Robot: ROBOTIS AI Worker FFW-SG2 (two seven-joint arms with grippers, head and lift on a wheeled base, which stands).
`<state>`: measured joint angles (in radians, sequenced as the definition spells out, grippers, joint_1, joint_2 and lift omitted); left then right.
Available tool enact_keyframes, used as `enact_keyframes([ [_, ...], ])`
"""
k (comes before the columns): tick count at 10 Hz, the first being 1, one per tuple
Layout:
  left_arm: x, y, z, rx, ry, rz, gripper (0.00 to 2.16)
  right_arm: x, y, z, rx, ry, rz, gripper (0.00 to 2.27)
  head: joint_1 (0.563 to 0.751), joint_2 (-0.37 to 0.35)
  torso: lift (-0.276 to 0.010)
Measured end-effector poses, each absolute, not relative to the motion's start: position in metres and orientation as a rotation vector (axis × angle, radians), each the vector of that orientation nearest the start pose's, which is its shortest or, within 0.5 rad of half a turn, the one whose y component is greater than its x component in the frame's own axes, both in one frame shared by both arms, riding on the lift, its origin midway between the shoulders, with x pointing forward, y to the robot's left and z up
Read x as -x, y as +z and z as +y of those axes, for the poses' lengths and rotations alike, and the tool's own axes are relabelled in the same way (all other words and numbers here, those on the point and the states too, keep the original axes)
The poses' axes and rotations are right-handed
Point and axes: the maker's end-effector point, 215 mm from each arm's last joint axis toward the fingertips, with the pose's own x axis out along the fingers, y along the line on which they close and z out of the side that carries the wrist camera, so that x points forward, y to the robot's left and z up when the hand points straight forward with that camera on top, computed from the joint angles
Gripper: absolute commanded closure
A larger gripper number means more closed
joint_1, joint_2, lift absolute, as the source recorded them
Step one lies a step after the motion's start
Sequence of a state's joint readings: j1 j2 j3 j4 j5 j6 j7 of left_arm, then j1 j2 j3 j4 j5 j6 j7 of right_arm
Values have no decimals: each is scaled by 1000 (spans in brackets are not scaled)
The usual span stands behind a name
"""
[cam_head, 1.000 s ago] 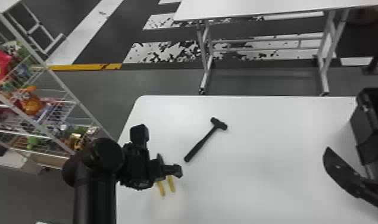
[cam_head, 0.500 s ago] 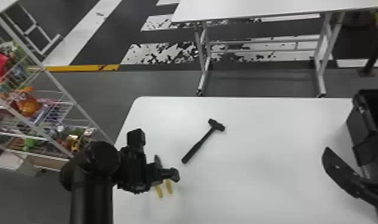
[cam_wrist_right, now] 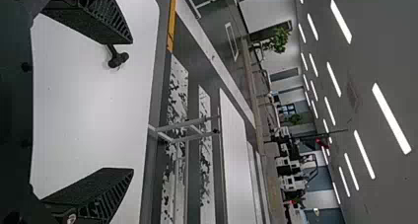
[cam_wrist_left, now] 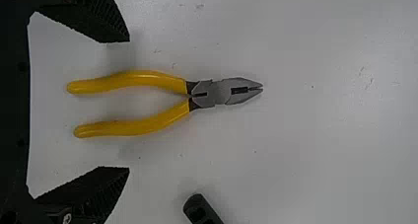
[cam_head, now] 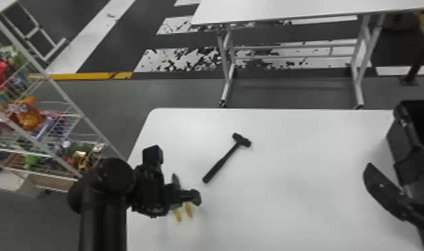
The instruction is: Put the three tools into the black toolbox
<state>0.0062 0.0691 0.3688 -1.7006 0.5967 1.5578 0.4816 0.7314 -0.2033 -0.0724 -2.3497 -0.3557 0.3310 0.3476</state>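
While yellow-handled pliers (cam_wrist_left: 216, 92) lie beneath it, the left pincer (cam_head: 187, 188) gapes wide, empty.

Rows of strip lights (cam_wrist_right: 391, 118) glared white from the ceiling (cam_wrist_right: 379, 46) in the right wrist view. The tabletop (cam_head: 304, 187) was bright in the head view, dimmer in the left wrist view, with soft shadows beside the pliers (cam_wrist_left: 133, 128).

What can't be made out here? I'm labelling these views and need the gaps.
Toolbox: contents; head view, dark interior, cut off by right edge.
Pliers: middle; head view, behind the left tool.
Hammer: most of the handle; right wrist view, behind the right tool.
Hammer: head; left wrist view, cut off by edge.
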Motion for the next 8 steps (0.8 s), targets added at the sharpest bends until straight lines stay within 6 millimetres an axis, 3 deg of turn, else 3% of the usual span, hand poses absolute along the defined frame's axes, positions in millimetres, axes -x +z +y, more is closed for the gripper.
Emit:
enact_keyframes([
  [2, -334, -593, 319, 295, 261, 1401, 137, -357, -342, -164, -200, 471, 259, 80, 695, 256, -51],
  [3, -333, -595, 319, 295, 261, 1405, 404, -356, -341, -164, -207, 474, 258, 80, 695, 257, -51],
  [4, -333, -595, 318, 298, 258, 1405, 1052, -356, -340, -165, -210, 472, 254, 76, 695, 254, -51],
  [6, -333, -595, 318, 302, 260, 1405, 1571, -354, -339, -167, -211, 473, 251, 76, 695, 251, -51],
  [8, -334, -594, 318, 300, 263, 1405, 1612, -354, -339, -168, -210, 474, 251, 76, 695, 250, -51],
])
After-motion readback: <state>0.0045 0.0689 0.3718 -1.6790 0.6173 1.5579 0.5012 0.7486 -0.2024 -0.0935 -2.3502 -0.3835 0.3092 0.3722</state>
